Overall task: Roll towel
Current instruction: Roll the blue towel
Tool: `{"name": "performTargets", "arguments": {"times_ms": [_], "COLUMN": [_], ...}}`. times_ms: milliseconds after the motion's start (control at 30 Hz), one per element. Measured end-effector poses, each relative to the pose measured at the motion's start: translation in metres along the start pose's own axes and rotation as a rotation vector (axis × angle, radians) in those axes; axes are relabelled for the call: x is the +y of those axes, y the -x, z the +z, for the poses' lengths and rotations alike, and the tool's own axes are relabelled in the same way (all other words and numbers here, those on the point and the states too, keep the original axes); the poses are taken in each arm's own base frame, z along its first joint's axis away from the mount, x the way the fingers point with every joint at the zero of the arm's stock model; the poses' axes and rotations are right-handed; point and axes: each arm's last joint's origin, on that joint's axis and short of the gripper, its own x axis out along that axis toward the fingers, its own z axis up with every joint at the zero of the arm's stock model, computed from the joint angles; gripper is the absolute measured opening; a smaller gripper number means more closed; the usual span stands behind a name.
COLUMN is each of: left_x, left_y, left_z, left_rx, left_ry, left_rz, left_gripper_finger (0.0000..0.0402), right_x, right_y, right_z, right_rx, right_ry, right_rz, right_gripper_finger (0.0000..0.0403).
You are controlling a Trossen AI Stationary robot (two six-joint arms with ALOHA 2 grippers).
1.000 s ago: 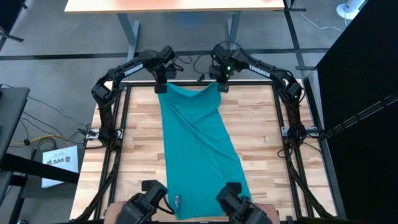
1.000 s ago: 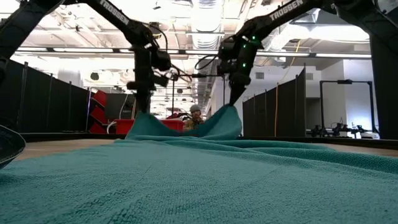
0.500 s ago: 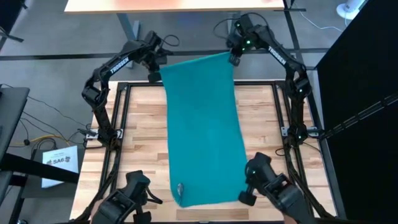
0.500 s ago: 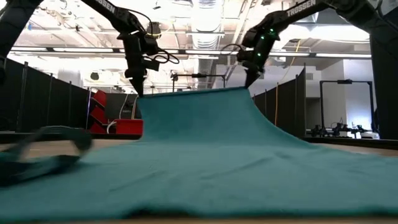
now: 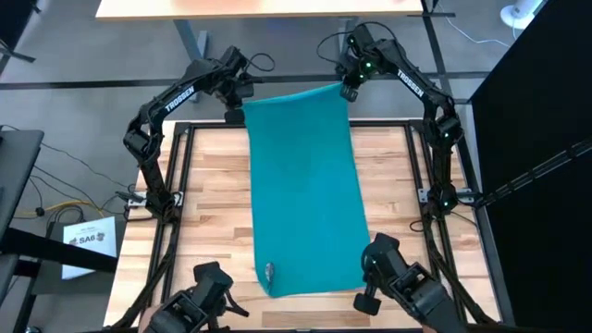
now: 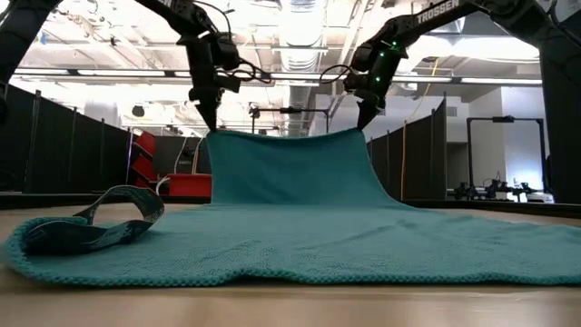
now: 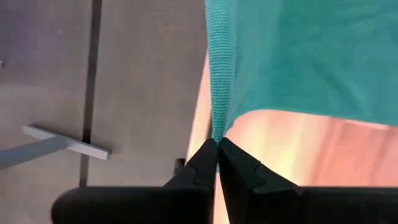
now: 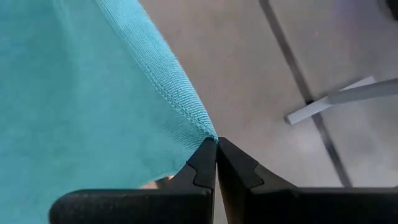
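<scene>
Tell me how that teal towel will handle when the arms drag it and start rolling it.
Likely floppy: the towel sags between the left gripper and right gripper pinching its far corners. Probably light, since corner pinches lift it. On the table it may bunch rather than slide evenly.

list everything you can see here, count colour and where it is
towel: one, teal, spread lengthwise down the middle of the table, far edge lifted off the wood by its two corners, near edge lying flat with a small loop tag at one near corner
table: one, light wood planks in a black frame, under the towel
paper sheet: one, white, on the floor beside the table's left side
second table: one, pale top on grey legs, beyond the far end
left gripper: one, black, shut on the towel's far left corner, raised
right gripper: one, black, shut on the towel's far right corner, raised
</scene>
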Motion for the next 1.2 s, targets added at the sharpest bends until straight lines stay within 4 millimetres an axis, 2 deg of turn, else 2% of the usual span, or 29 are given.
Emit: {"name": "performTargets", "arguments": {"times_ms": [200, 500, 633, 733, 1000, 1200], "left_x": [-0.015, -0.047, -0.065, -0.081, -0.133, -0.169], "left_y": [0.020, 0.052, 0.071, 0.086, 0.108, 0.126], "left_z": [0.008, 0.013, 0.017, 0.020, 0.029, 0.034], "left_rx": [0.008, -0.021, -0.060, -0.094, -0.046, -0.088], "left_ry": [0.002, 0.041, 0.035, 0.025, -0.051, -0.066], "left_rz": [-0.031, -0.087, -0.083, -0.084, -0.090, -0.103], "left_gripper_finger": [0.0000, 0.0000, 0.0000, 0.0000, 0.0000, 0.0000], "right_x": [0.008, 0.034, 0.055, 0.074, 0.130, 0.168], "right_y": [0.024, 0.077, 0.099, 0.106, 0.134, 0.153], "right_z": [-0.003, -0.006, -0.013, -0.023, -0.050, -0.077], "right_rx": [-0.023, -0.055, -0.058, -0.034, -0.085, -0.109], "right_ry": [-0.056, -0.046, -0.022, -0.006, 0.054, 0.087], "right_rz": [0.074, 0.107, 0.126, 0.159, 0.203, 0.248], "right_gripper_finger": [0.0000, 0.0000, 0.0000, 0.0000, 0.0000, 0.0000]}}
